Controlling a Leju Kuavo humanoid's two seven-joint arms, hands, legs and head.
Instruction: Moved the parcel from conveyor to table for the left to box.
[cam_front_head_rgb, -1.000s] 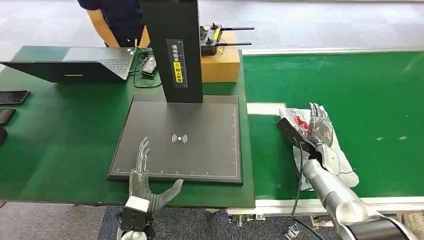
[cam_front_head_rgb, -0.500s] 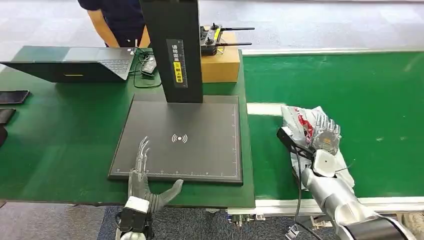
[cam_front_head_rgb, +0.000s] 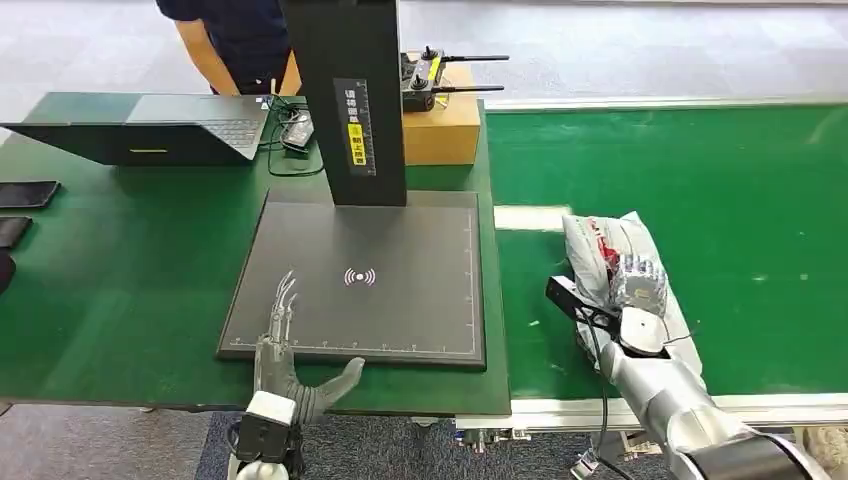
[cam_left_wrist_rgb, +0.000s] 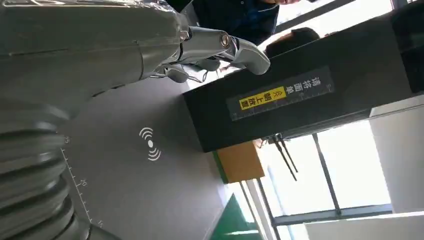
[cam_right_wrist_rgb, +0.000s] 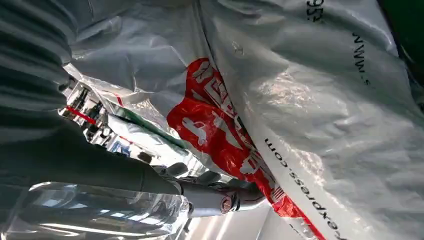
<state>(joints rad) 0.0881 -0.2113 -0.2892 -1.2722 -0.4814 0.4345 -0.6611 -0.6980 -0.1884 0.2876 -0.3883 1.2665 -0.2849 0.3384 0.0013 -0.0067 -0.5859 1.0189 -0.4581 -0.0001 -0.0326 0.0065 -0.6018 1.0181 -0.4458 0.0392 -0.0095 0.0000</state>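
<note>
Gripping parcel: right hand, fingers curled.

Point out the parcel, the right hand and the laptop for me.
parcel (cam_front_head_rgb: 598, 240): head view, its white wrap near the red print.
right hand (cam_front_head_rgb: 640, 285): head view, its curled fingers on the parcel.
laptop (cam_front_head_rgb: 215, 125): head view, its keyboard.

Head view looks forward and down over bench and conveyor. Left wrist camera, close behind its fingers, shares the scanner plate. Right wrist camera sits tight against the parcel.
</note>
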